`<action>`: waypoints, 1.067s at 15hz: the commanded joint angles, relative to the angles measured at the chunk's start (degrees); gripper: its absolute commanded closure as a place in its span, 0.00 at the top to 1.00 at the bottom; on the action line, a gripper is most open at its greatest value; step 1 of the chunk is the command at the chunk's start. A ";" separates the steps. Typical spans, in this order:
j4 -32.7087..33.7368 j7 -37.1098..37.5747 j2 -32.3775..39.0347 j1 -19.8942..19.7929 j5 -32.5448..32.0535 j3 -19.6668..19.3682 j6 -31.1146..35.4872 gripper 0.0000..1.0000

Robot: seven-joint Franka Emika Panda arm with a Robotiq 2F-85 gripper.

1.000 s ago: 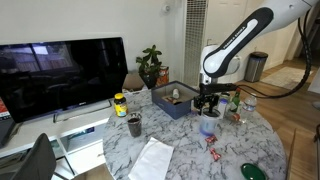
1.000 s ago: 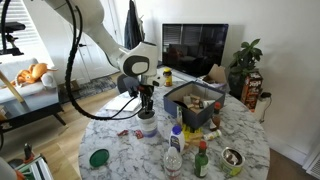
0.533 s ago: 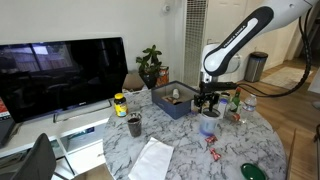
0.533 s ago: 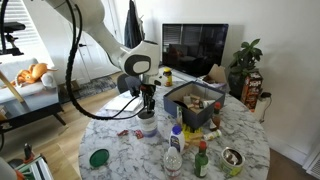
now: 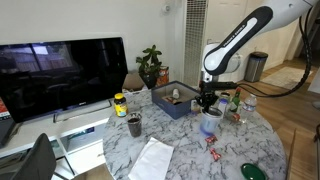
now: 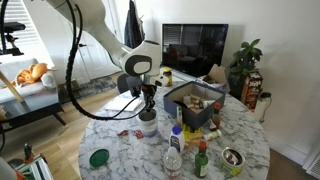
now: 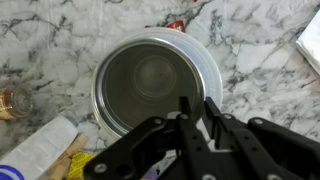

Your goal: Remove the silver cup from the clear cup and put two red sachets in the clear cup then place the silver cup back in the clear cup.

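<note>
Hanging straight down from the white arm, the gripper [image 5: 207, 104] sits right on top of the clear cup [image 5: 209, 124], near the middle of the round marble table [image 5: 185, 155]. In the wrist view its dark fingers [image 7: 184, 112] stand close together with only a thin gap, straddling the near rim of the silver cup [image 7: 150, 75]. I cannot tell whether they are actually pinching that rim or merely sitting astride it. The silver cup is nested upright inside the clear cup [image 7: 214, 68], whose pale wall shows as a ring around the metal one, and its dark bottom looks bare. In an exterior view the gripper [image 6: 148, 102] is again directly over the clear cup [image 6: 148, 125], touching or almost touching its top. The red sachets [image 5: 212, 142] lie flat on the marble just beside the cup, outside it, and one shows as a red sliver at the top edge of the wrist view [image 7: 177, 24]. Behind the cup stands a blue bin [image 5: 178, 101] with odds and ends in it. A dark mug [image 5: 134, 125] stands well apart toward the television [image 5: 60, 75], a white cloth [image 5: 152, 158] lies at the table's edge, and a green lid [image 5: 252, 171] rests near the opposite edge. A leafy plant [image 5: 150, 66] stands behind the table.
</note>
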 commanded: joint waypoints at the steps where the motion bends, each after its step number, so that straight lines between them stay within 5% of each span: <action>1: -0.54 -1.07 0.25 -0.18 1.30 0.43 1.00 0.14; 2: -0.50 -1.04 0.30 -0.16 1.23 0.44 0.99 0.01; 16: -0.13 7.78 -6.43 2.76 -11.51 -1.37 -5.96 0.01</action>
